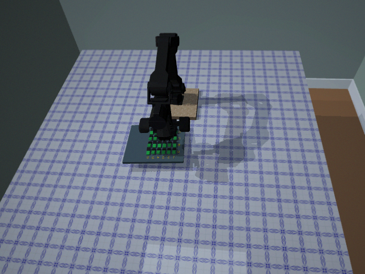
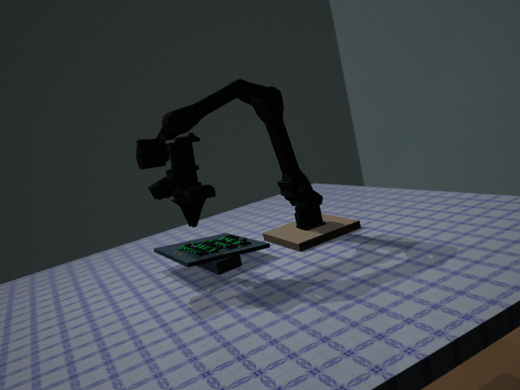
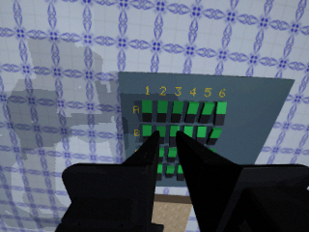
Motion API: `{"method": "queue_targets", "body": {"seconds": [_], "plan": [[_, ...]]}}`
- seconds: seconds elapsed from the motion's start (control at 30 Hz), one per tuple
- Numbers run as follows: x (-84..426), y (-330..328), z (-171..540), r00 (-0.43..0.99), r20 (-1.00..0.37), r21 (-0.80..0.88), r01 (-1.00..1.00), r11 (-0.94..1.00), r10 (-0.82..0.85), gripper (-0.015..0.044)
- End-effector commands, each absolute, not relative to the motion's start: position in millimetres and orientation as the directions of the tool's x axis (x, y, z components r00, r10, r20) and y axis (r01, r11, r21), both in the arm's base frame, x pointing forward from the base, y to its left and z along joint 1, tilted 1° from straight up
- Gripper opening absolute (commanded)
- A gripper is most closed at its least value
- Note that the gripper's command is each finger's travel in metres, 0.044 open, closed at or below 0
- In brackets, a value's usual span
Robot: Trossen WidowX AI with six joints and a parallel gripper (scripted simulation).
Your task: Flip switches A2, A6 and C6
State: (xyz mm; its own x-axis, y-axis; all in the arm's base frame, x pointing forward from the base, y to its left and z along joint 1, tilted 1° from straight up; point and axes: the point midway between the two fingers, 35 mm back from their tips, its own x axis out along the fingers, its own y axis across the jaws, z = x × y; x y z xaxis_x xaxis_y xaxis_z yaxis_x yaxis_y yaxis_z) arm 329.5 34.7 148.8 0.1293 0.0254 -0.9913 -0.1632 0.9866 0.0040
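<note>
The dark grey switch panel [image 1: 134, 148] [image 2: 170, 252] [image 3: 263, 113] lies tilted on a small stand and carries several rows of green rocker switches, with yellow row letters and column numbers. In the wrist view, switch A2 [image 3: 162, 110] and switch A6 [image 3: 221, 111] are in the top row. Row C is mostly hidden behind my fingers. My gripper [image 3: 167, 134] [image 2: 192, 222] points down, nearly shut and empty. It hovers a short way above the panel, over the left middle columns around row B. In the top view the arm hides the fingertips.
The arm's wooden base plate [image 1: 186, 109] [image 2: 313, 235] [image 3: 169, 213] lies just behind the panel. The checked table top ends at a drop on the right side, with brown floor [image 1: 339, 141] beyond it.
</note>
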Motion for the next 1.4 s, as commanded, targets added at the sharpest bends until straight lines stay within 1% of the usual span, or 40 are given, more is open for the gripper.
{"method": "queue_targets", "body": {"seconds": [0.0,0.17,0.9,1.37], "plan": [[334,37,151,0.154,-0.988,0.009,-0.150,0.989,0.032,0.0000],[340,38,116,0.129,-0.991,0.009,-0.150,0.989,0.029,0.0000],[344,39,93,0.129,-0.991,0.009,-0.150,0.989,0.029,0.0000],[344,39,93,0.129,-0.991,0.009,-0.150,0.989,0.029,0.0000]]}}
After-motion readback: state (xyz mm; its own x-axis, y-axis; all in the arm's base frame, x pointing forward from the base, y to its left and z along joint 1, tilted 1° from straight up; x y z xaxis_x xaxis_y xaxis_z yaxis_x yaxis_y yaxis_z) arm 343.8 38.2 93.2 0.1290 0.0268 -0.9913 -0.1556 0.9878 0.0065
